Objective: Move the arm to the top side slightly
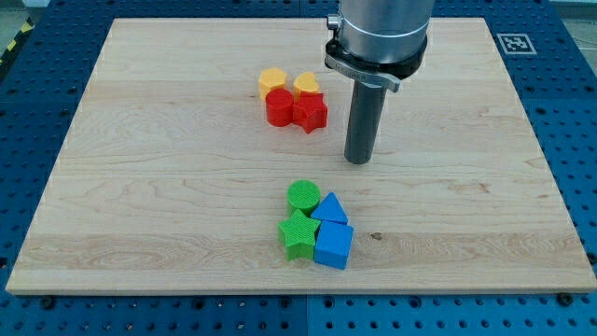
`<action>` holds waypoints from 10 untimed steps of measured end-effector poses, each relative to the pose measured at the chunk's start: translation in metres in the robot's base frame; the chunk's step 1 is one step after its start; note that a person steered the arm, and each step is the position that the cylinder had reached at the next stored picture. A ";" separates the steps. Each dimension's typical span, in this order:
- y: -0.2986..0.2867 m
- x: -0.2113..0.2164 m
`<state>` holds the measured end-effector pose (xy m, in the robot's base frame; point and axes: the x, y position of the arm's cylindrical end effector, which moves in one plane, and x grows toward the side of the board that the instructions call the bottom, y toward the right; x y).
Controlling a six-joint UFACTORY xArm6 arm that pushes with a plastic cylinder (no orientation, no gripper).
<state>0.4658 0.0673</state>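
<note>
My tip (359, 161) rests on the wooden board (140, 187), right of centre. It stands apart from all blocks. Up and to its left is a tight cluster: a yellow hexagon block (272, 79), a yellow heart-like block (306, 83), a red round block (279, 107) and a red star block (310, 112). Below the tip and a little left is a second cluster: a green round block (303, 197), a blue triangle block (329, 209), a green star block (298, 234) and a blue cube-like block (334, 245).
The arm's grey body (381, 33) rises above the rod at the view's top. A black-and-white marker tag (514, 43) sits at the board's top right corner. A blue perforated table (578, 140) surrounds the board.
</note>
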 end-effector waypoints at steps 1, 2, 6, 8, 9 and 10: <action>0.000 -0.003; 0.000 -0.008; 0.000 -0.029; 0.000 -0.040; 0.000 -0.045; 0.000 -0.050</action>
<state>0.4156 0.0673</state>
